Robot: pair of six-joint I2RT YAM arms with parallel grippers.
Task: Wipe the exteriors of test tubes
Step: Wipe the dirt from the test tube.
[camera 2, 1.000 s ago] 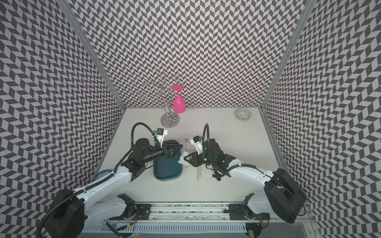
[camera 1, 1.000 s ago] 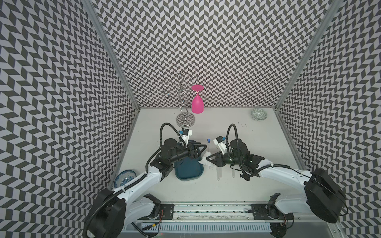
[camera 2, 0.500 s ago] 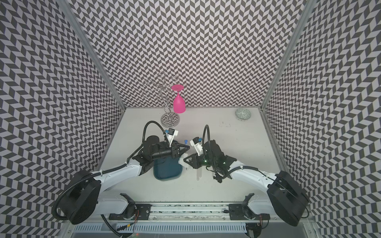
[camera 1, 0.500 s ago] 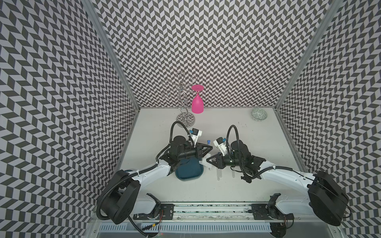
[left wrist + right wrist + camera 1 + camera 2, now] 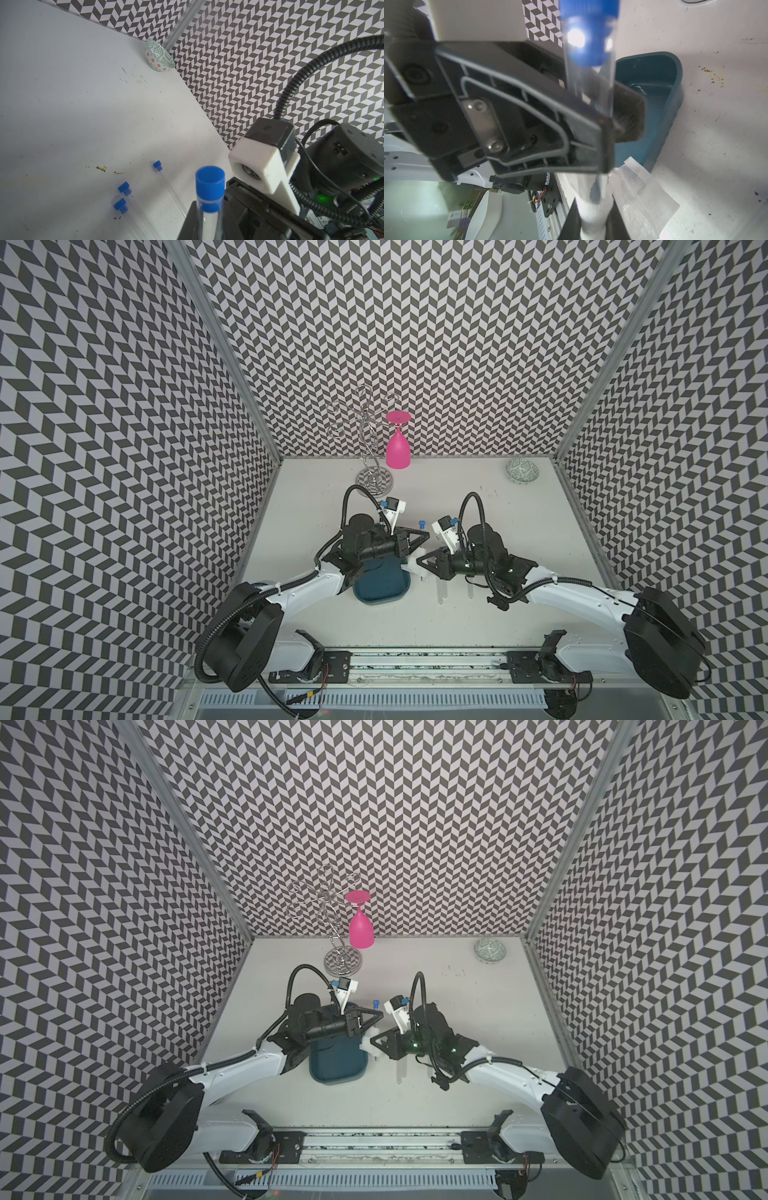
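My left gripper [image 5: 420, 537] [image 5: 376, 1016] [image 5: 208, 225] is shut on a clear test tube [image 5: 210, 188] [image 5: 588, 52], just below its blue cap [image 5: 422, 525]. The tube stands nearly upright beside the teal tray [image 5: 382, 587] [image 5: 654, 99]. My right gripper [image 5: 420, 569] [image 5: 593, 220] is shut on a white tissue [image 5: 633, 187] [image 5: 370, 1044] that is wrapped round the tube's lower part. Three more capped test tubes [image 5: 157, 165] [image 5: 124, 188] [image 5: 120, 205] lie on the table under the right arm. Two of their ends [image 5: 440, 593] [image 5: 469, 591] show in both top views.
A metal rack [image 5: 374, 477] with an upside-down pink glass [image 5: 397, 450] stands at the back. A patterned bowl [image 5: 522, 471] [image 5: 159, 56] sits in the back right corner. Patterned walls close in three sides. The right arm's wrist camera [image 5: 264, 164] is close to the held tube.
My left gripper has swung right from over the tray to the tube and closed on it below the cap. The right gripper has stayed in place with the tissue.
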